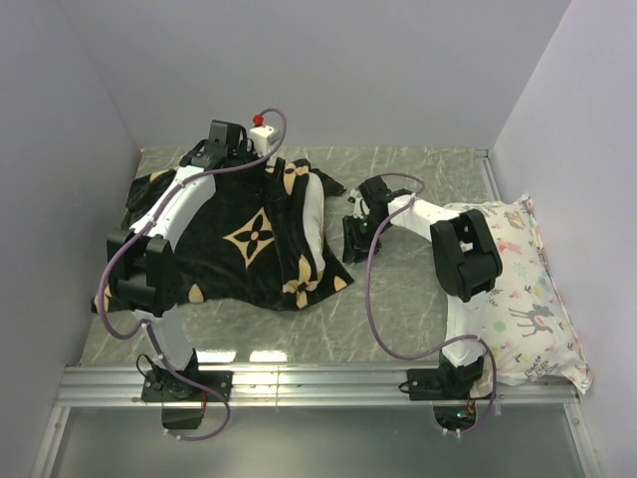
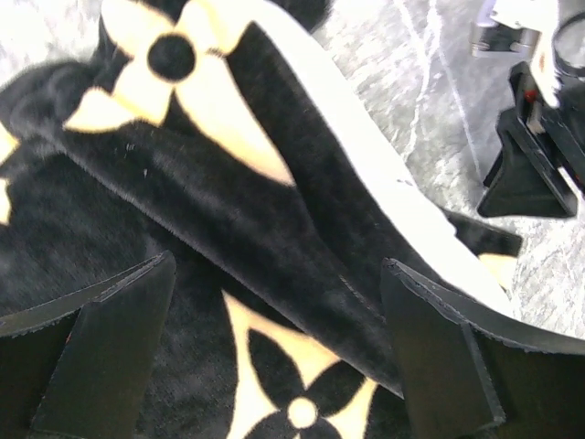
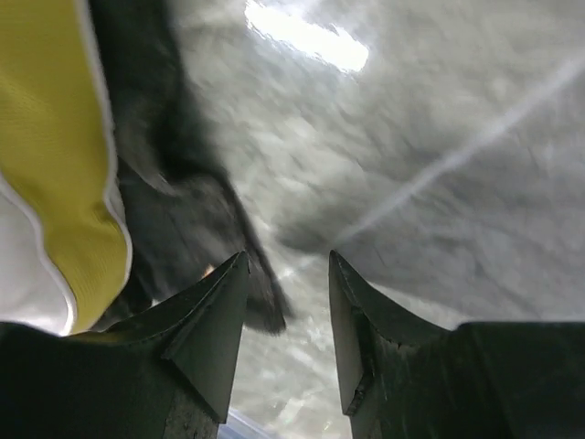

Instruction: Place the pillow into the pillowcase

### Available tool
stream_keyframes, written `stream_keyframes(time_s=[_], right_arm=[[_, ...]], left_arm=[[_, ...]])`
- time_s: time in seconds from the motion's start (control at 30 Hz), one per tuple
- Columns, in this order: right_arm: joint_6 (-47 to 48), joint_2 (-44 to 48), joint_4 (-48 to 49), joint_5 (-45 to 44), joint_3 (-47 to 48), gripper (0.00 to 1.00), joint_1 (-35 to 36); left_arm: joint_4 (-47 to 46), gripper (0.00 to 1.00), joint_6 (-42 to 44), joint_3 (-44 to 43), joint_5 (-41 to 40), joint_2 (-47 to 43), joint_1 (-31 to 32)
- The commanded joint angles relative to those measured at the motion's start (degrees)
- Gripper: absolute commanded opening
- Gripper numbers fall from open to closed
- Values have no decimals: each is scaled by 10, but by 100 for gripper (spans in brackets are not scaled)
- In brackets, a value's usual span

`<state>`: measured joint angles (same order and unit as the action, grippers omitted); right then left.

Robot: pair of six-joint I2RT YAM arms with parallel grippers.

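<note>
The black plush pillowcase point(image 1: 234, 244) with tan flowers lies at the left-centre of the table. The white pillow point(image 1: 315, 211) pokes out of its right side, mostly covered. My left gripper point(image 1: 267, 164) is at the case's far edge. In the left wrist view it point(image 2: 279, 274) is open and empty just above the pillowcase point(image 2: 164, 174), with the pillow's white edge point(image 2: 384, 174) beside it. My right gripper point(image 1: 355, 239) is just right of the pillow. In the right wrist view it point(image 3: 288, 265) is open and empty over the table, with the pillow's yellow band point(image 3: 55, 137) and black pillowcase fabric point(image 3: 174, 183) at left.
A white deer-print pillow point(image 1: 518, 289) lies along the right wall, under the right arm. The grey marble table point(image 1: 398, 299) is walled on the left, back and right. A metal rail point(image 1: 318, 383) runs along the near edge. The right gripper's fingers point(image 2: 526, 174) show in the left wrist view.
</note>
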<state>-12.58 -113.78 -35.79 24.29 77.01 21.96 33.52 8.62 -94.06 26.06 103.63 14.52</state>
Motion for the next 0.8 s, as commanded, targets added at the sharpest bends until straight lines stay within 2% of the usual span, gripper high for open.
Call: stream_keyframes(time_s=[0.0, 0.2, 0.3, 0.43, 0.5, 0.57, 0.63, 0.67, 0.73, 0.77], right_arm=[[26, -7, 7, -14, 29, 49, 21], [11, -50, 27, 26, 72, 52, 40], [13, -71, 25, 32, 101, 59, 50], [15, -101, 20, 52, 138, 59, 56], [29, -120, 4, 71, 149, 35, 57], [47, -120, -9, 84, 147, 0, 55], [57, -100, -21, 98, 107, 0, 35], [66, -61, -22, 108, 86, 0, 22], [79, -10, -46, 113, 24, 0, -44], [96, 46, -57, 114, 2, 0, -75]], left_arm=[[-17, 99, -30, -16, -15, -1, -3], [-36, 99, -35, 37, -37, -26, -4], [-35, 99, -36, 52, -41, -32, -9], [-39, 99, -44, 61, -48, -33, -17], [-40, 99, -48, 59, -54, -28, -18], [-39, 99, -51, 59, -69, -21, -18], [-24, 99, -54, 55, -86, -5, -20], [-21, 99, -55, 56, -98, 1, -25], [-17, 99, -63, 66, -109, 15, -46], [-16, 99, -64, 70, -121, 19, -55]])
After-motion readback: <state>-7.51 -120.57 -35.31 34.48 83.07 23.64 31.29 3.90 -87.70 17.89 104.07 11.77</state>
